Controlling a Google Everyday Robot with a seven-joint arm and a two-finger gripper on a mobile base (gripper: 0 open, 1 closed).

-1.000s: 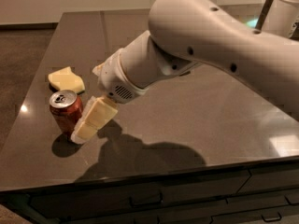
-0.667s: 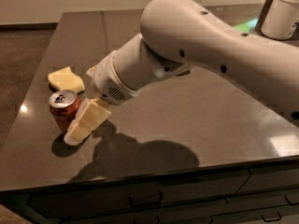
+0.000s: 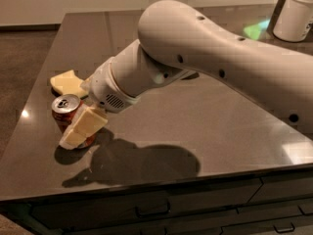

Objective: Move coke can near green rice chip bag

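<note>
The coke can, red with a silver top, stands upright near the left edge of the dark table. My gripper is at the can's right front side, low over the table, and covers part of the can's body. My large white arm reaches in from the right and crosses the middle of the table. The green rice chip bag is not in view. It may be hidden behind the arm.
A pale yellow sponge-like piece lies just behind the can. A white cylindrical container stands at the back right, with a green reflection on the table beside it. Drawers run under the front edge.
The arm has swung further left and lower. The gripper has closed in on the can and now overlaps its front right side. The can has not moved.
</note>
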